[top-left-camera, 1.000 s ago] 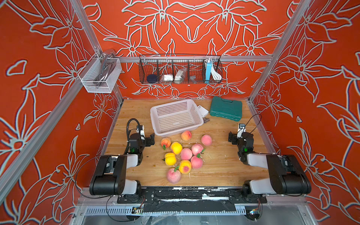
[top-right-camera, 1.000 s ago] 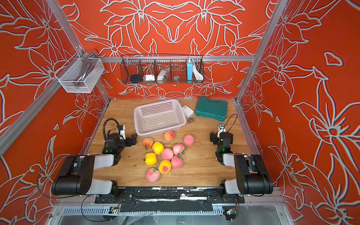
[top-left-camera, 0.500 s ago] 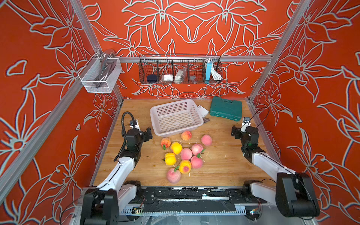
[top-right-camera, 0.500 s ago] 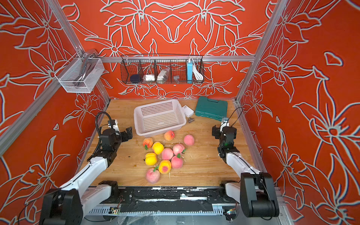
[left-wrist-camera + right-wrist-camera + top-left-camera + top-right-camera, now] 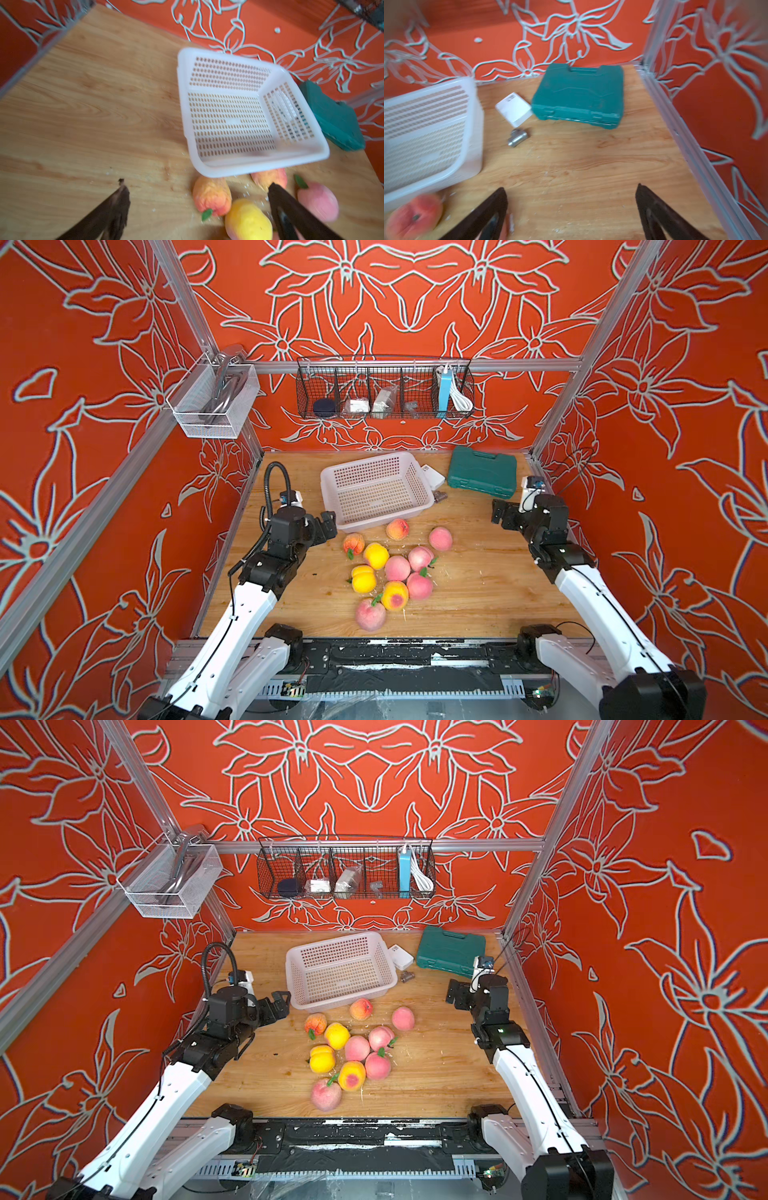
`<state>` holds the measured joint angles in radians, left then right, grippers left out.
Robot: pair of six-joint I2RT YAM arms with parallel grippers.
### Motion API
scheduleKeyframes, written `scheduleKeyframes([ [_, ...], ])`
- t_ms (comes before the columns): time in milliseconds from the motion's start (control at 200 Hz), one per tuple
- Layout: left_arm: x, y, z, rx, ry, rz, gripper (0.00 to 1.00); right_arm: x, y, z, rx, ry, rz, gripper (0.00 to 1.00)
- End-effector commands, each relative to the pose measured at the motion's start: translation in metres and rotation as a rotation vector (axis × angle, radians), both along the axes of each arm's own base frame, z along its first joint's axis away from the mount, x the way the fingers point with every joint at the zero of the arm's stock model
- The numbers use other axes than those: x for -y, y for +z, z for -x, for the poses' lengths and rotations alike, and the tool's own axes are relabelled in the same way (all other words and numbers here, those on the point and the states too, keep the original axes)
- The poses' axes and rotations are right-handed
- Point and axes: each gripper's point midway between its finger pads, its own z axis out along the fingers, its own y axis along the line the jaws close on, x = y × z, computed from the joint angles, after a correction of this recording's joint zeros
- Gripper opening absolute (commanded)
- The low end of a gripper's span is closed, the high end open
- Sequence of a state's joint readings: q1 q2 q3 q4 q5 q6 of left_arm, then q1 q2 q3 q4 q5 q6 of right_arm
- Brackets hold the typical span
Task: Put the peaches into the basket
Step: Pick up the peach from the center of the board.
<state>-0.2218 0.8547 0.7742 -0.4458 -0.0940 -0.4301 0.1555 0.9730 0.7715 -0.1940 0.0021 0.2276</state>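
Several peaches [image 5: 397, 568] [image 5: 357, 1048], pink and yellow-orange, lie loose in a cluster on the wooden table in front of the white perforated basket [image 5: 374, 522] [image 5: 340, 1004], which holds nothing. My left gripper [image 5: 327, 524] [image 5: 280, 1002] hangs open by the basket's near left corner, just left of the nearest orange-red peach [image 5: 212, 197]. In the left wrist view the left gripper [image 5: 197, 186] has that peach and a yellow peach [image 5: 247, 220] between its spread fingers, touching neither. My right gripper [image 5: 500, 512] [image 5: 571, 188] is open over bare wood at the right.
A green tool case [image 5: 482, 470] lies at the back right, with a small white box [image 5: 432, 477] and a metal fitting [image 5: 439, 497] between it and the basket. A black wire rack [image 5: 384, 389] and a silver mesh box [image 5: 214, 404] hang on the walls.
Both arms have unfolded from their low rest pose and moved up and a little towards the front of the table. Both grippers stayed open; peaches and basket have not moved.
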Motion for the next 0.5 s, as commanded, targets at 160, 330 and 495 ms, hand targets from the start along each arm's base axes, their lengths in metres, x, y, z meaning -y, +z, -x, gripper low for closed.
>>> scheduleKeyframes([
  [160,0.062,-0.047,0.037,-0.300,-0.191,0.245,0.98,-0.083,-0.001,0.034,-0.143,0.304,0.038,0.99],
  [330,0.068,-0.069,0.036,-0.351,-0.188,0.260,0.98,-0.109,-0.007,0.053,-0.195,0.431,-0.002,0.99],
  [495,0.073,-0.099,0.036,-0.427,-0.185,0.241,0.98,-0.128,-0.018,0.076,-0.255,0.538,-0.053,0.99],
])
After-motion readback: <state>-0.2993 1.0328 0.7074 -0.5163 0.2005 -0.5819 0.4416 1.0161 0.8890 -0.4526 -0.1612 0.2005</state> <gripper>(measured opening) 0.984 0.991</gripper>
